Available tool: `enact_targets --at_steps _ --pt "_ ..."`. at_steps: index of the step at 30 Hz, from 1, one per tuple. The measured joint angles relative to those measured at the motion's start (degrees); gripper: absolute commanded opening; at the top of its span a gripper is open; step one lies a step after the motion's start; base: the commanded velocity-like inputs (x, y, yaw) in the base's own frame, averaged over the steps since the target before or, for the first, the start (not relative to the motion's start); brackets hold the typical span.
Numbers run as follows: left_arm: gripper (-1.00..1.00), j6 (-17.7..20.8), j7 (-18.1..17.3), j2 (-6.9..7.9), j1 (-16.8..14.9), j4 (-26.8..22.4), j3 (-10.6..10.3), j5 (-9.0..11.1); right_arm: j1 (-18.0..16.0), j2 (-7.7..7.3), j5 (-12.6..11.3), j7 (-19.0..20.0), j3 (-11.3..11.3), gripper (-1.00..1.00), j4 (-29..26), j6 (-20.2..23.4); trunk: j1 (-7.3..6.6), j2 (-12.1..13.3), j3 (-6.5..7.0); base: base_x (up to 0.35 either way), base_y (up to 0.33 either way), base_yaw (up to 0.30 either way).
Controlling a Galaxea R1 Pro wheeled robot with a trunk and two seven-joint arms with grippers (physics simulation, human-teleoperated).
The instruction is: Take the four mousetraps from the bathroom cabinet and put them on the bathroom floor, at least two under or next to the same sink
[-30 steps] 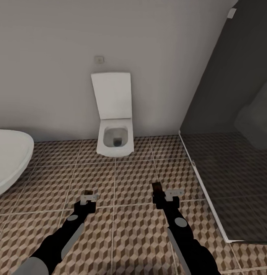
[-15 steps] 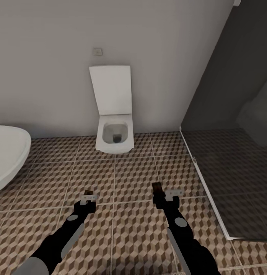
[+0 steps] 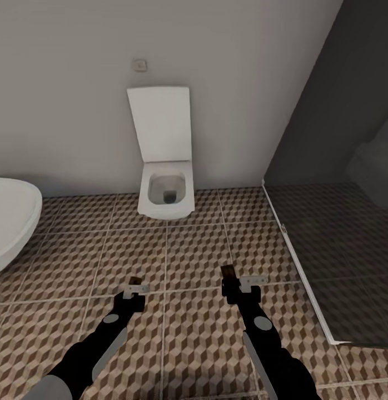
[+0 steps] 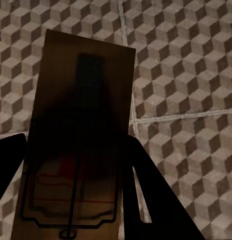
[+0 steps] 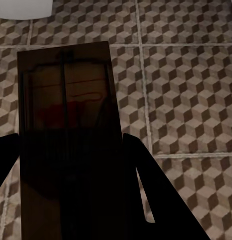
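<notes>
Two mousetraps are in my grip, one per hand; my left gripper is clamped on a mousetrap, its dark fingers pressing either side of the wooden board, whose wire frame and red marking show toward the wrist end in the left wrist view; in the head view only a small brown tip of that board pokes out past the pale jaw plate. My right gripper is likewise closed on a second mousetrap, the board standing between the black fingers with its wire bar and a red smear toward the far end; from the head camera it shows as a narrow brown edge above the wrist.

Both arms reach forward and low, roughly parallel and well apart, wrists held above the bathroom floor of cube-patterned tiles; neither trap touches the tiles. Ahead, against the grey wall, stands a white toilet with its lid up; a white oval bathtub rim sits at the floor's left edge, and a dark glass shower screen bounds the right edge.
</notes>
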Motion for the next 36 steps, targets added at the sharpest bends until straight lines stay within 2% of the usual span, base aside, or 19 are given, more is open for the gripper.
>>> enact_targets --at_steps 3,11,27,36 --pt "-1.00 0.00 0.00 0.02 0.03 -0.17 -0.72 -0.01 0.00 -0.03 0.00 0.00 0.00 -1.00 0.00 0.00 0.00 0.00 -0.27 0.000 0.000 0.000" --pt "-1.00 0.01 0.00 0.03 0.04 -0.17 -0.95 -0.01 0.00 -0.04 0.00 0.00 0.00 -1.00 0.00 0.00 -0.01 0.00 -1.00 0.024 0.028 0.000" --pt "-1.00 0.02 0.01 0.03 0.05 0.01 -0.96 -0.01 0.00 -0.04 0.00 0.00 0.01 -1.00 0.01 -0.01 -0.02 0.00 -2.46 0.222 0.173 0.000" --pt "-1.00 0.00 0.00 -0.03 0.11 0.03 -1.05 -0.01 0.00 -0.04 0.00 0.00 0.00 -1.00 0.00 0.00 0.00 0.00 -3.23 0.048 0.032 0.000"
